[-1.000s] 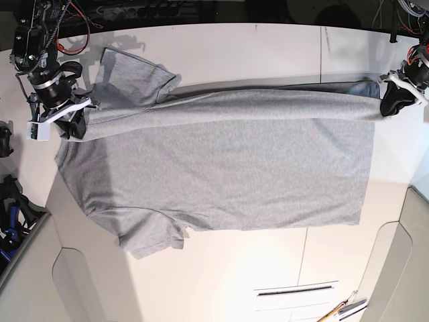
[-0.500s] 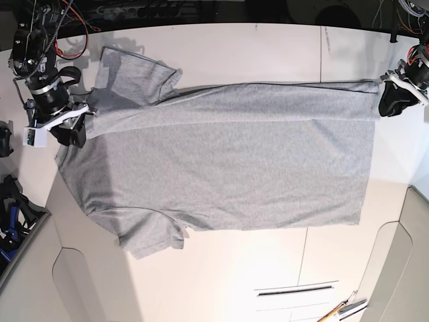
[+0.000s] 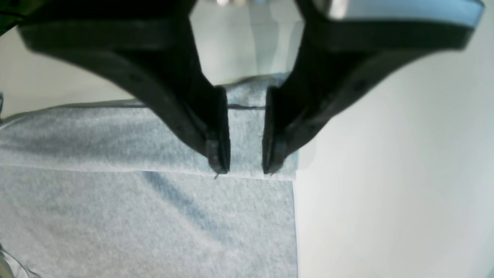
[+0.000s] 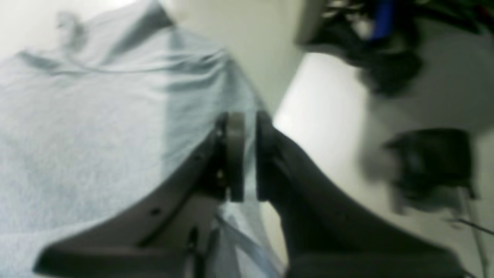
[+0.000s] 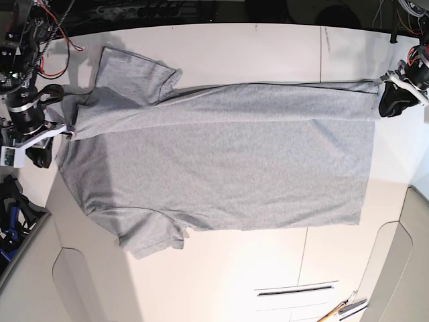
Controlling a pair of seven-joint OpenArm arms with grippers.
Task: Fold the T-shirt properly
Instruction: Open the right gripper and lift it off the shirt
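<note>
Grey T-shirt (image 5: pixel 221 161) lies flat across the tabletop (image 5: pixel 268 47), one long side folded over. Our left hand (image 3: pixel 245 170) at 3 o'clock is spread; the right hand (image 4: pixel 247 158), at 9, looks nearly pressed together, holding nothing. We should smooth the fold before the next one.

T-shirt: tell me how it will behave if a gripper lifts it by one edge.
The T-shirt will probably drape limply: its folded strip lies flat on the layer below, and the cloth near the collar wrinkles softly. It looks thin and light, so one corner likely lifts easily while the rest drags on the table. The knit looks matte, so it should not slip readily.
</note>
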